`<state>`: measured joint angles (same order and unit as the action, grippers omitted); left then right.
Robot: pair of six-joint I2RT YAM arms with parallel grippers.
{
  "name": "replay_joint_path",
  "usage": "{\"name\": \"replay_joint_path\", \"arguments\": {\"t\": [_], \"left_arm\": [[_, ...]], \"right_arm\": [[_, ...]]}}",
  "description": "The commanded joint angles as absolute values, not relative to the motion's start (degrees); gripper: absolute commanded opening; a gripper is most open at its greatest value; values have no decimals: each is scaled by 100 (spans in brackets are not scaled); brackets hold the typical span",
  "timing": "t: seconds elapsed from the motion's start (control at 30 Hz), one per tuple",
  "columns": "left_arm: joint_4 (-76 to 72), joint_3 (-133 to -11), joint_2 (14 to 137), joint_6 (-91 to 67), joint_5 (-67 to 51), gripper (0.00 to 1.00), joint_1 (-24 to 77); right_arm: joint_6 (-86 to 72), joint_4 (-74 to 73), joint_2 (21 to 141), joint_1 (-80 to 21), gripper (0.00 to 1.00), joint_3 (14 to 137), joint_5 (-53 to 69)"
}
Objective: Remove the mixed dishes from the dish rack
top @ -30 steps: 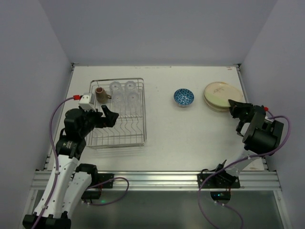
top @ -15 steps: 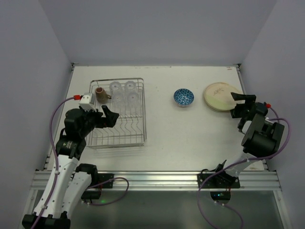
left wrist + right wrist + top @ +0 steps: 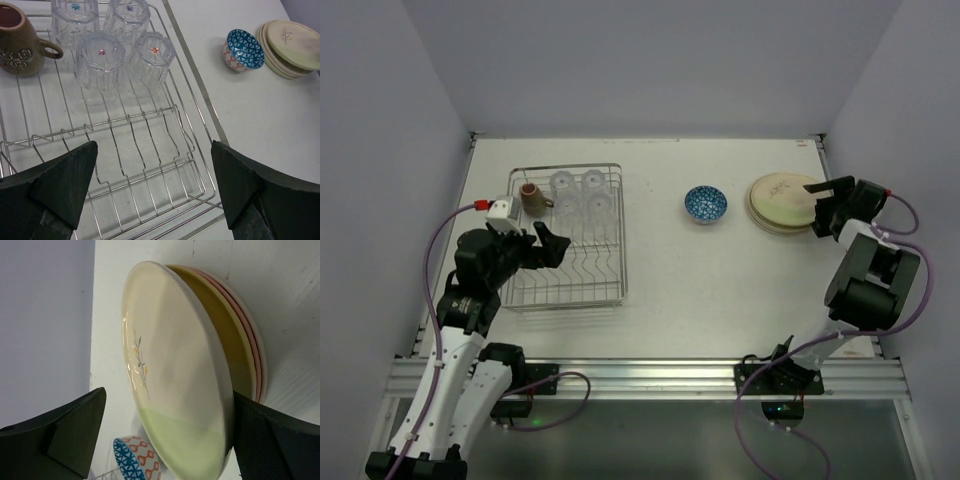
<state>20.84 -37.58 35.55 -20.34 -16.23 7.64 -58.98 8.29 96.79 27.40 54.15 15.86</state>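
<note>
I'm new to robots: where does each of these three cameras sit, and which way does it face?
Top external: above and behind the arms, looking down at the table; both arms show.
Left wrist: on the left arm, facing down into the dish rack; the open left gripper shows.
Right wrist: on the right arm, facing the plates; the open right gripper shows.
Shared: all three show plates and blue bowl.

Dish rack (image 3: 192, 80): four upturned clear glasses (image 3: 100, 60), brown mug (image 3: 20, 35) beside them | table (image 3: 260, 115): blue-patterned bowl (image 3: 245, 50) just beside stacked plates (image 3: 292, 42) | left gripper (image 3: 154, 150) spread wide
</note>
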Motion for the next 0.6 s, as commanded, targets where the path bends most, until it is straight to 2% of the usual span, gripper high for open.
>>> {"name": "replay_joint_path", "arguments": {"t": [0.0, 0.33, 0.57], "left_arm": [[1960, -3718, 3481, -1942, -1503, 100, 809], [1978, -3709, 3445, -1951, -1468, 100, 844], [1969, -3709, 3428, -1942, -1477, 100, 879]], "right_arm": [[-5502, -200, 9931, 2646, 99, 6168, 1143], [-4835, -1475, 10520, 2268, 99, 7250, 625], [-4536, -1836, 10547, 1916, 99, 7655, 168]]}}
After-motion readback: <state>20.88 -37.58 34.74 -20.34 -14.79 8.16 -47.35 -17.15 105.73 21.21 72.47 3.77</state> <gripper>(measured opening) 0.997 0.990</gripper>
